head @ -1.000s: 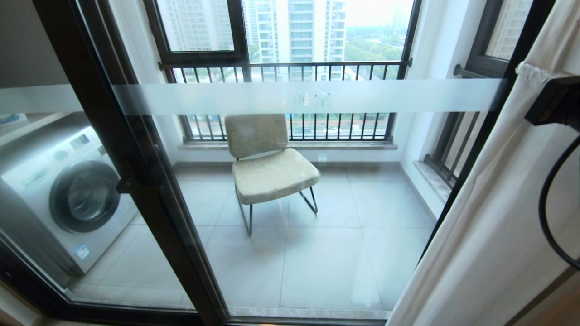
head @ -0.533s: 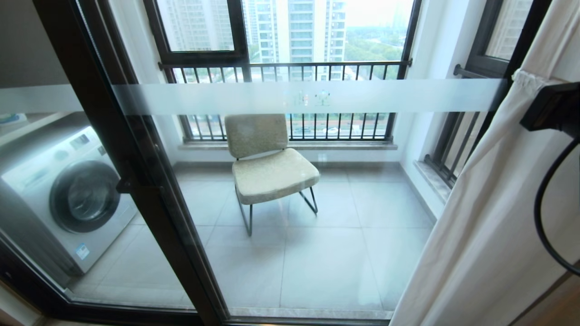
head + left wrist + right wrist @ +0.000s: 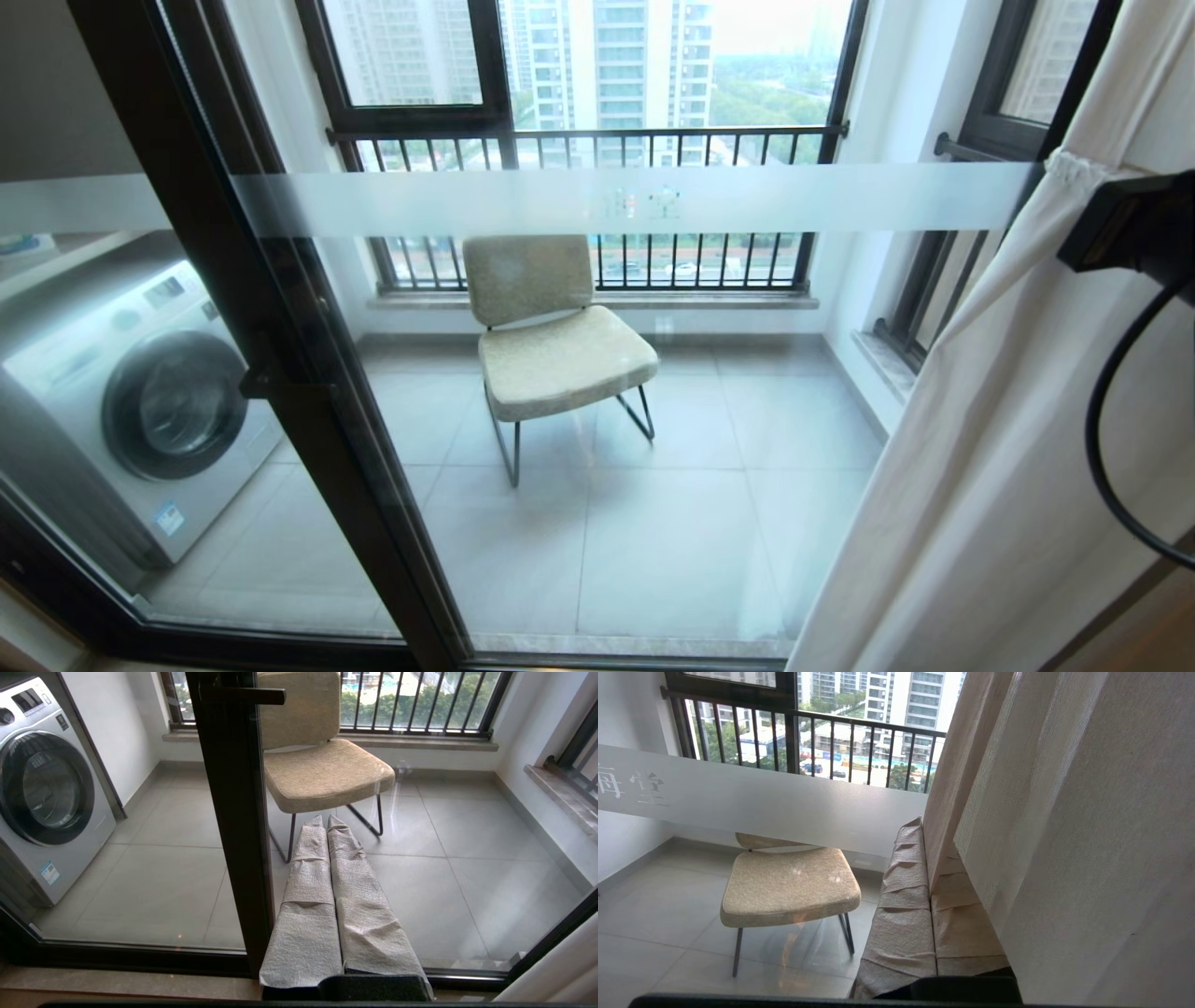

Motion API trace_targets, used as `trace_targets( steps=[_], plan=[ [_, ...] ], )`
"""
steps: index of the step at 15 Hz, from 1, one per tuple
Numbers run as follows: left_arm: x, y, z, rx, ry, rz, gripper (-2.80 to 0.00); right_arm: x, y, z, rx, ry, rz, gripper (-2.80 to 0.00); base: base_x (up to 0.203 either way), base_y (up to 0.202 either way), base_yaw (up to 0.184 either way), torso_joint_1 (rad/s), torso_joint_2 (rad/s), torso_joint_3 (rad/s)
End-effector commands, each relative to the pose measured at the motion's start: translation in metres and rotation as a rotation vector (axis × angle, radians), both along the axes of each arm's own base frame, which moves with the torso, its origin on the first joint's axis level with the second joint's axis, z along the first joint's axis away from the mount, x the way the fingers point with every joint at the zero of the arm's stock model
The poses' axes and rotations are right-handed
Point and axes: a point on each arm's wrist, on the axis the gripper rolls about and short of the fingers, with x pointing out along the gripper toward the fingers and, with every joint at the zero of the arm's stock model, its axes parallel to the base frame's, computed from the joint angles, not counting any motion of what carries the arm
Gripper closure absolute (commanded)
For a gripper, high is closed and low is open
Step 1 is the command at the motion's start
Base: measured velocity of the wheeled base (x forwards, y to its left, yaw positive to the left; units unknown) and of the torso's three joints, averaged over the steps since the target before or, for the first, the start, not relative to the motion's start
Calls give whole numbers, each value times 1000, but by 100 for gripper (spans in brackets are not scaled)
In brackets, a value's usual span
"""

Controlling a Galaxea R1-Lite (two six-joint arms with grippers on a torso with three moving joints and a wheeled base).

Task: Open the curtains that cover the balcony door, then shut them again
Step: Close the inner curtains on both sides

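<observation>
The balcony door [image 3: 280,327] is shut, its glass crossed by a frosted band [image 3: 607,201], with a small black handle [image 3: 271,381] on the black frame. The pale beige curtains [image 3: 990,448] hang at the right, covering only the door's right edge. My right arm [image 3: 1130,224] reaches in from the right against the curtain's bunched edge [image 3: 1069,166]. In the right wrist view my right gripper [image 3: 926,833] is shut on the curtain's hemmed edge [image 3: 957,765], which runs down between the wrapped fingers [image 3: 901,896]. My left gripper [image 3: 325,820] is shut and empty, pointing through the glass toward the chair.
Behind the glass stand a beige chair [image 3: 551,345] with thin metal legs and a washing machine [image 3: 140,401] at the left. A barred railing [image 3: 597,205] and outer windows close off the balcony's far side. A black cable [image 3: 1106,448] loops below my right wrist.
My right wrist has shifted a little to the left with the curtain's edge, so the curtain covers slightly more of the glass. The left arm has not moved.
</observation>
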Motion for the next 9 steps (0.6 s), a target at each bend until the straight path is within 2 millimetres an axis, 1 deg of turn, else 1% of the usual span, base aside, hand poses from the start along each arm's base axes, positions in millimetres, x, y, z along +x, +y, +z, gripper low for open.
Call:
trace_targets(
  steps=[1,9],
  plan=[
    [0,0,0,-2,0,1,0,3,1,-3,-3,10,-2,0,0,0,0,0,0,0],
    [0,0,0,-2,0,1,0,6,2,-3,-1,1,0,0,0,0,0,0,0,0]
  ],
)
